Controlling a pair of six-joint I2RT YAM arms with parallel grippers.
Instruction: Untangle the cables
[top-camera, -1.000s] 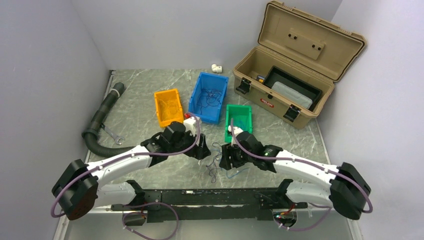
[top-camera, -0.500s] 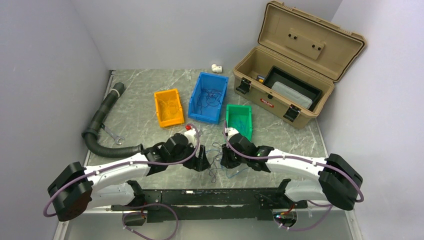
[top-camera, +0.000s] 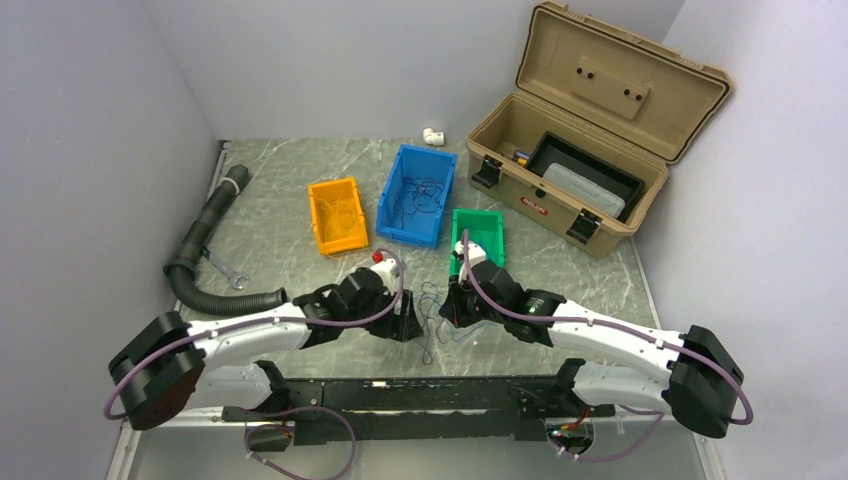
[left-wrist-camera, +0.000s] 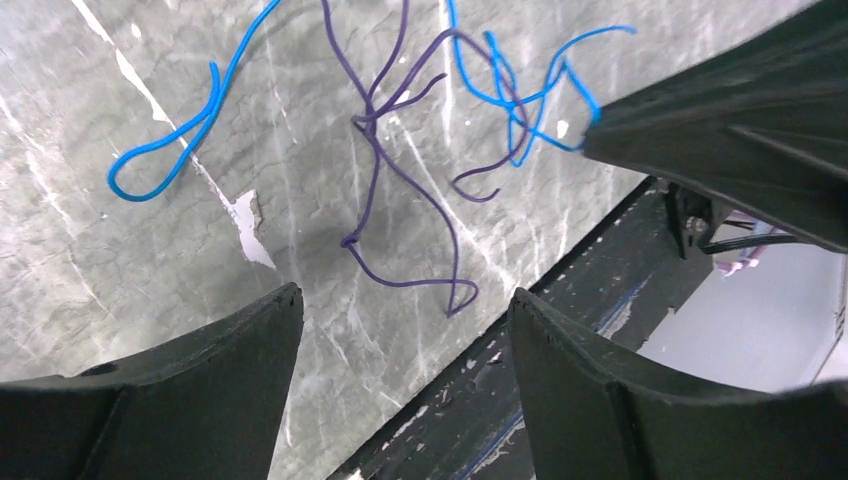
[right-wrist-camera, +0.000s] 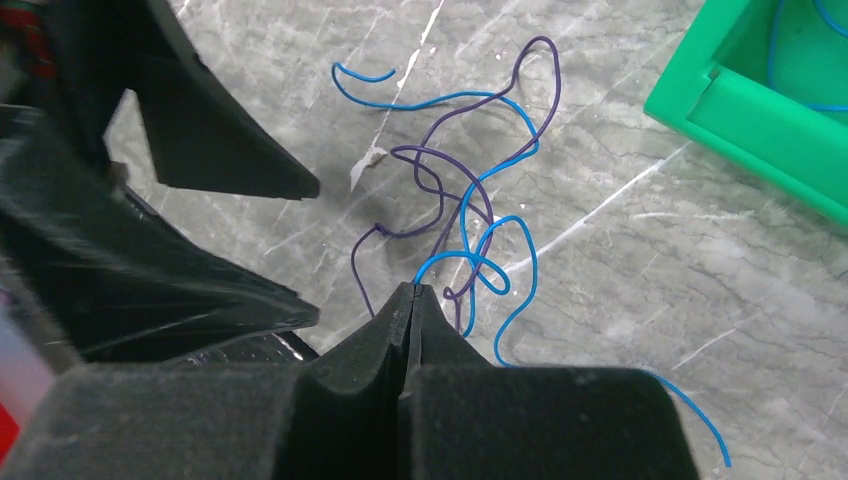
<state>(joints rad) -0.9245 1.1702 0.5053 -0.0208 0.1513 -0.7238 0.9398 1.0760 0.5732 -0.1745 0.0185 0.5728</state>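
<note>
Blue cable (right-wrist-camera: 440, 262) now sits pinched in your right gripper (right-wrist-camera: 411, 292), whose jaws have just snapped together; your left gripper (left-wrist-camera: 400, 305) hangs apart over the purple cable (left-wrist-camera: 362, 122). With the cables (top-camera: 432, 320) lying between both arms on the table (top-camera: 290, 190), you can start pulling strands apart

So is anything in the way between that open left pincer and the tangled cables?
Nothing visible. The left pincer hangs open just above the cables, with only bare table around them. The right pincer is shut on a blue cable at the tangle's edge, off to the side.
</note>
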